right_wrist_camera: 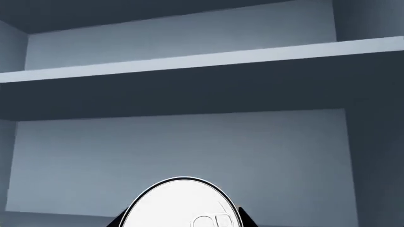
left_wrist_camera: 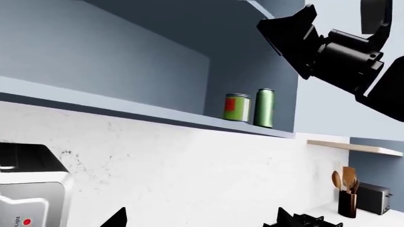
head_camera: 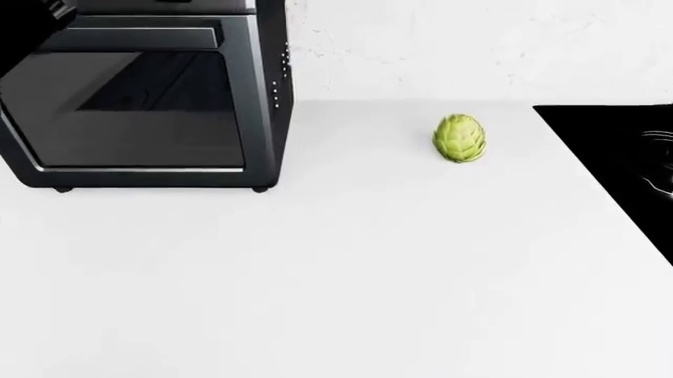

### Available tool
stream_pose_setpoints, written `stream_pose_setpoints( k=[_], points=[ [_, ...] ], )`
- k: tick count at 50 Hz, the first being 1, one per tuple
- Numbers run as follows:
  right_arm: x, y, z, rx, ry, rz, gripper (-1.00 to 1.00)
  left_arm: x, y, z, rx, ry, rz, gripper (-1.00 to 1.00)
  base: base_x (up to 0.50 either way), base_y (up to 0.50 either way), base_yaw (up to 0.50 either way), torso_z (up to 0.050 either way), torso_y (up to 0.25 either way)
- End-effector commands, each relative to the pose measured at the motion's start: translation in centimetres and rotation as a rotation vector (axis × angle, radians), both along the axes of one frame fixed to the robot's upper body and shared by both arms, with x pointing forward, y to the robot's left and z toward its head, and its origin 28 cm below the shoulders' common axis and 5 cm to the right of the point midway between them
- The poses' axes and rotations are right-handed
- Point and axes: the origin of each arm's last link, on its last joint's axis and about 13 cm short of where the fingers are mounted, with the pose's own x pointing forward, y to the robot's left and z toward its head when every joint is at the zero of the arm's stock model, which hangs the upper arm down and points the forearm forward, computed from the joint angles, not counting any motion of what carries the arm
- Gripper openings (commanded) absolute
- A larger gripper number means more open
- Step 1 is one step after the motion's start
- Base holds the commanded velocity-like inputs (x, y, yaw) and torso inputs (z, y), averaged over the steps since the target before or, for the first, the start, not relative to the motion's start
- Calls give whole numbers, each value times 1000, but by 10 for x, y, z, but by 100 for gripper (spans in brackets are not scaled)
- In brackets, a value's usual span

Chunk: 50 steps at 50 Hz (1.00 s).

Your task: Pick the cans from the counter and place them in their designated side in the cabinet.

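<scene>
From the left wrist camera, an open blue-grey cabinet (left_wrist_camera: 158,56) is hanging above a white speckled backsplash (left_wrist_camera: 189,170), and two cans are standing upright on its bottom shelf close to the cabinet's side wall: a shorter can with a green and red label (left_wrist_camera: 237,107) and, just beside it, a taller plain green can (left_wrist_camera: 264,108). The robot's right arm (left_wrist_camera: 344,52) is reaching in black silhouette toward the cabinet, above the two cans and apart from them. Lower down, a silver appliance (left_wrist_camera: 28,189) is sitting at one edge, while a holder of wooden utensils (left_wrist_camera: 346,191), a dark toaster (left_wrist_camera: 373,198) and black burner grates (left_wrist_camera: 306,220) are lining the far counter. Both dark tips of the left gripper (left_wrist_camera: 117,220) are showing, wide apart, so its jaws are standing open. From the head camera, the white counter (head_camera: 347,276) is stretching wide, a black oven-like appliance (head_camera: 147,94) is resting on it at the back left, a green artichoke (head_camera: 459,138) is lying alone near the back, and the black glass stovetop (head_camera: 620,157) is filling the right edge; part of a black arm is showing at the top left corner. From the right wrist camera, the right gripper (right_wrist_camera: 183,222) is facing into the cabinet's interior beneath a shelf board (right_wrist_camera: 202,61), its jaws clamped on a can with a silver pull-tab top (right_wrist_camera: 181,203), dark fingers peeking out on either side.
</scene>
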Motion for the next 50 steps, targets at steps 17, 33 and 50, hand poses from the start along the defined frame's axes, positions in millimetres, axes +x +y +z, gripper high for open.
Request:
stream_pose_setpoints(
  k=[17,33,50],
  points=[
    [-3,-1,3,-16,-20,-2,-100,-3,-1,2,8,-5,6,100,163,0,0,0,1],
    [-3,-1,3,-16,-20,-2,-100,-4,0,2,8,-8,8,100,158,0,0,0,1],
    [-3,-1,3,-16,-20,-2,-100,-5,0,2,7,-9,10,100,115,18,0,0,2]
  ],
)
